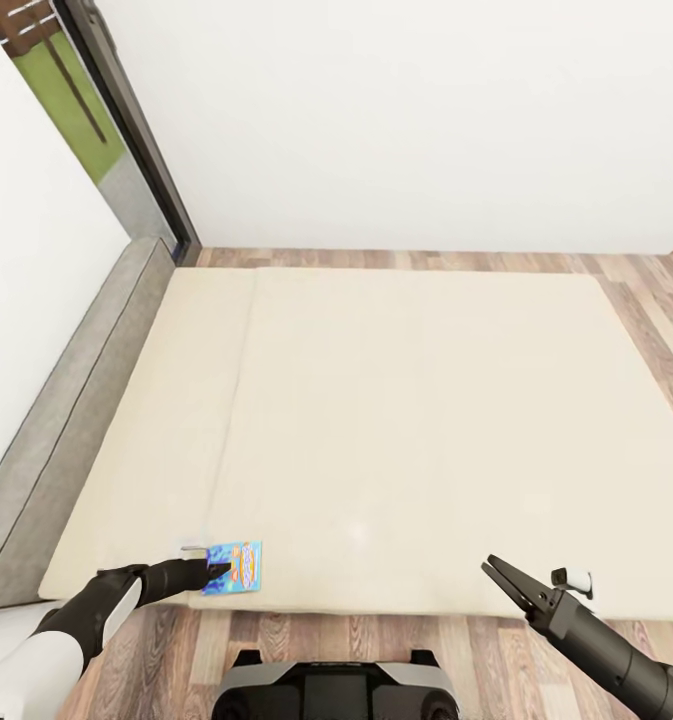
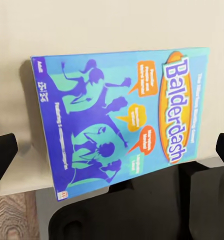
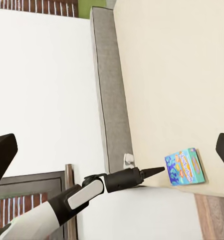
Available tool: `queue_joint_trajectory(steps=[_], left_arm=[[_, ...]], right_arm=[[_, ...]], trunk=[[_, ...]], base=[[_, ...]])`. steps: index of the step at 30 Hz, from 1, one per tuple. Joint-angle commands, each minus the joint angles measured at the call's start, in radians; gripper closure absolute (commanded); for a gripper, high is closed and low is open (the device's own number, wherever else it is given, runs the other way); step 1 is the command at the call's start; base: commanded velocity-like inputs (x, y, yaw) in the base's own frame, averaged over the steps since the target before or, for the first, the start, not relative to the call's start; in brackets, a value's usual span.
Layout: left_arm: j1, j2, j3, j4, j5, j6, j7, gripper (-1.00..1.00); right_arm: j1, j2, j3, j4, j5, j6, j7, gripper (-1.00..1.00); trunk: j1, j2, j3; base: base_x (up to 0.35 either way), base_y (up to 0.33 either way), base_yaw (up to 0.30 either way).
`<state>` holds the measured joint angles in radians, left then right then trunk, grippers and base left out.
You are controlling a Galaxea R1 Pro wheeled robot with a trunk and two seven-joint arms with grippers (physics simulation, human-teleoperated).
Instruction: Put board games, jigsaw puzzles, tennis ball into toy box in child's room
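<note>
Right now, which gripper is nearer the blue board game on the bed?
Left. The left gripper is right at the blue board game, at the near edge of the bed. The right gripper is far off across the mattress, open.

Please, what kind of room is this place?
Most likely a bedroom. A low wide bed with a plain beige mattress and grey frame stands in the corner on a wood-plank floor, beside a tall dark-framed window. A small blue board game lies on the mattress edge, which suggests a child's room.
</note>
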<state>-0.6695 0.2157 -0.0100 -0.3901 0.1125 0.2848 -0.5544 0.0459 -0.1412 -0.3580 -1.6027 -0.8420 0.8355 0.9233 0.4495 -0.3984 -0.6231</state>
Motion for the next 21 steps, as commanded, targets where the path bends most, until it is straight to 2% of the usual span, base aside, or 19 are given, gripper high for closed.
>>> queue_joint_trajectory(steps=[1,5,13,21], left_arm=[[0.0,0.0,-0.001,-0.001,0.011,0.01,-0.003,-1.0],[0.0,0.001,0.013,-0.001,0.02,-0.014,-0.007,-1.0],[0.0,0.0,0.077,-0.001,0.039,-0.048,-0.013,-1.0],[0.0,0.0,0.088,-0.001,0.039,-0.064,-0.011,-1.0]], right_arm=[[0.0,0.0,0.0,-0.001,-0.003,0.005,0.0,-1.0],[0.0,-0.002,-0.001,-0.001,-0.003,0.005,0.0,-1.0],[0.0,0.003,-0.001,-0.001,-0.003,0.005,0.0,-1.0],[0.0,-0.001,0.0,-0.001,-0.003,0.005,0.0,-1.0]], trunk=[[0.001,-0.002,-0.003],[0.001,-0.002,-0.009],[0.001,-0.002,-0.022],[0.001,-0.002,-0.035]], base=[[0.0,0.0,0.0],[0.0,0.0,0.0],[0.0,0.0,0.0],[0.0,0.0,0.0]])
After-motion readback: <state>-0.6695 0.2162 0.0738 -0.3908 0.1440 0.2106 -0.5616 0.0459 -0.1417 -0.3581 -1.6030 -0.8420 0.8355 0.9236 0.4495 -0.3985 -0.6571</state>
